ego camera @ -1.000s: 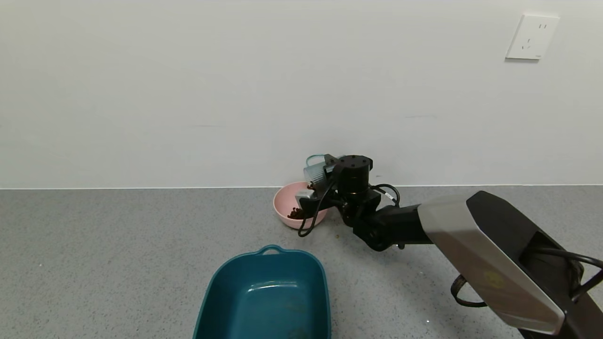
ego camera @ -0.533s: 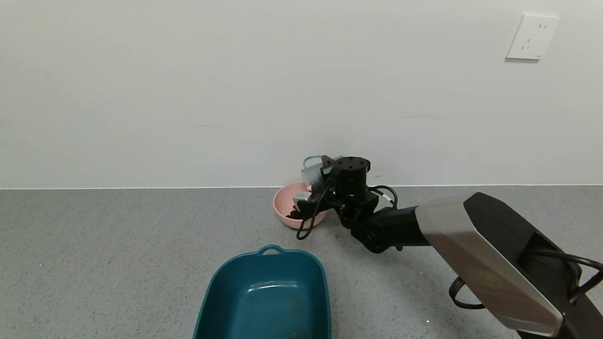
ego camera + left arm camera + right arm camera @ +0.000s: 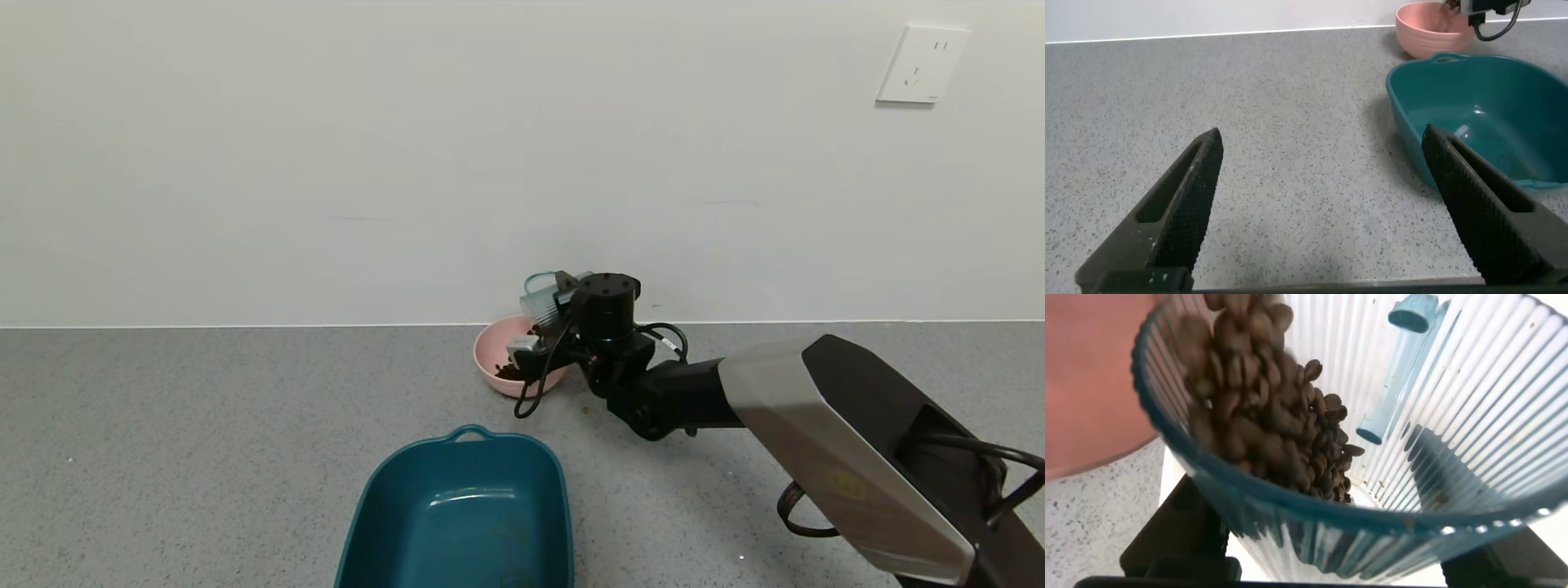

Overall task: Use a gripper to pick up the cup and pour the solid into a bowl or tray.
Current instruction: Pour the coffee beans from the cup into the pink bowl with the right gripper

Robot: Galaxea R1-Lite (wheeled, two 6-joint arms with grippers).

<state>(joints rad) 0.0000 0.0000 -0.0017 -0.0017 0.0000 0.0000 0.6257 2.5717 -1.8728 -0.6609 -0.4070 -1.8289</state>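
Note:
My right gripper (image 3: 563,302) is shut on the ribbed blue-grey cup (image 3: 545,298) and holds it tipped on its side over the pink bowl (image 3: 490,353) by the back wall. In the right wrist view the cup (image 3: 1454,416) fills the picture, and brown pellets (image 3: 1282,425) slide along its lower wall toward the rim above the pink bowl (image 3: 1086,376). Some pellets (image 3: 510,371) lie in the bowl. My left gripper (image 3: 1323,175) is open and empty, well above the grey counter, near the teal tray.
A teal rectangular tray (image 3: 461,518) with a handle sits near the front, in front of the bowl; it also shows in the left wrist view (image 3: 1478,106). A few stray pellets (image 3: 583,409) lie on the counter beside the bowl. A wall socket (image 3: 922,64) is at upper right.
My right gripper has shifted slightly left over the bowl with the cup still tipped. The pile of pellets in the bowl looks a little larger.

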